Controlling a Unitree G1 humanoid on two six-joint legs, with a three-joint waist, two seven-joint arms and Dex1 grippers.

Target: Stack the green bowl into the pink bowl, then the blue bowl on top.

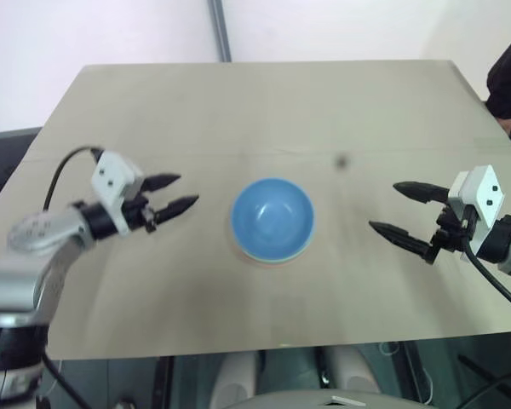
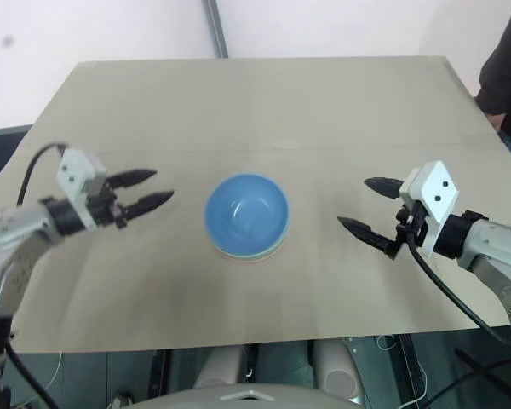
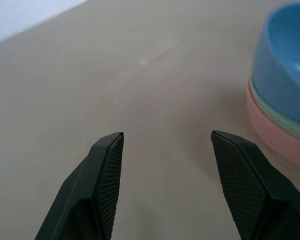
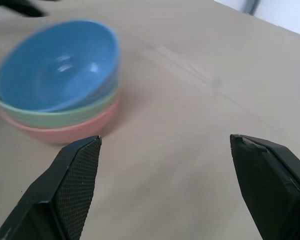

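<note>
Left eye view: broad tan table (image 1: pixel 264 102), carrying 1 stack of 3 bowls at its middle. Lowest in the stack, pink bowl (image 4: pixel 65 131), resting on the tabletop; nested in it, green bowl (image 4: pixel 55 116), showing as a thin mint band; uppermost, blue bowl (image 1: pixel 272 217), tilted slightly inside the green one, hollow facing up. To the robot's left of the stack, left gripper (image 1: pixel 177 193), pointing toward the bowls, fingers parted with nothing between them, near the stack but apart from it. To the robot's right of the stack, right gripper (image 1: pixel 410 213), also aimed at the bowls, fingers spread very wide and holding nothing, standing farther from the stack than the left one. Left wrist view: ribbed black fingertips (image 3: pixel 107 165) hovering over bare tabletop with the stack just beside and ahead. Right wrist view: wide gap between the fingers, stack ahead and clear of both. Beyond the stack, bare tabletop. At the table's far right corner, part of a person in dark clothing (image 1: pixel 509 77).
</note>
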